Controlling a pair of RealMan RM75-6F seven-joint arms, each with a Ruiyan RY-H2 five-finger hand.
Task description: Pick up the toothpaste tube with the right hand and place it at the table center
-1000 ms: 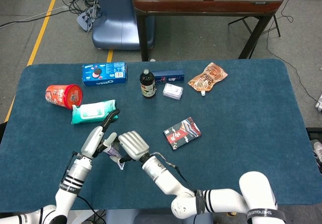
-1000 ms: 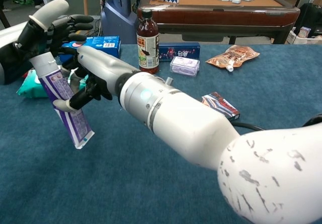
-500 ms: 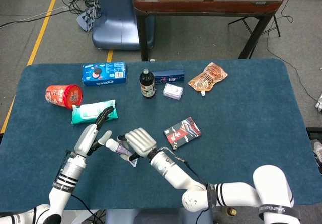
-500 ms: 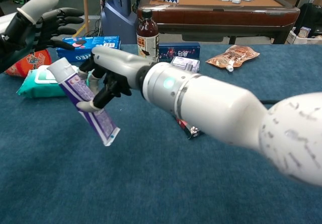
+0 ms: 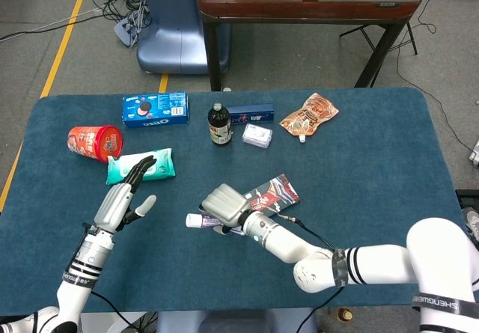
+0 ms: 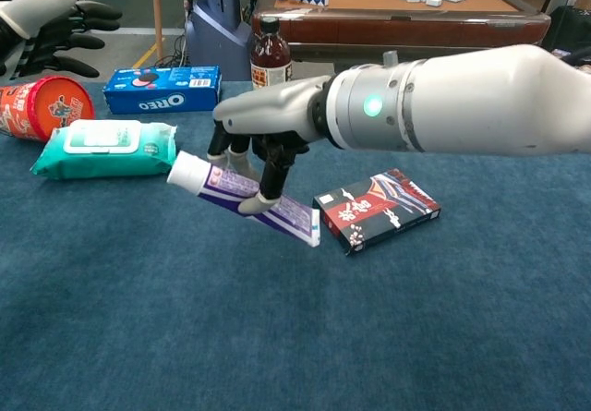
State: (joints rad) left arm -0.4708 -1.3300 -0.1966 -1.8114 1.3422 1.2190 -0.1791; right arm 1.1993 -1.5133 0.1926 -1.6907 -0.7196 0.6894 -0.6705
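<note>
Toothpaste tube [image 6: 242, 192] is what everything here turns on, but reading from the left, the left hand [image 5: 123, 200] hangs above the near-left table [image 5: 389, 161] with fingers spread and nothing in them, well apart from the tube, so it plays no part in the carry. Beyond it at the far-left edge lie a red cup [image 5: 94, 142] on its side and a teal wipes pack [image 5: 140, 165], with a blue Oreo box [image 5: 154, 109] behind them; these crowd the left side, which may be why the centre is the chosen drop spot. Next comes the tube itself, clamped in the right hand [image 6: 263, 129], whose fingers curl down over the tube's middle from above. It is held tilted, white cap toward the left and higher, crimped tail lower and to the right, low over the cloth near the table's middle; whether the tail touches the surface I cannot tell. A grip around the middle keeps it balanced for setting down flat. Just right of the tail lies a patterned flat box [image 6: 377, 210], close enough that the release should stay left of it. Further back stand a dark bottle [image 5: 218, 125], a small clear packet [image 5: 257, 135] and an orange pouch [image 5: 308, 114].
</note>
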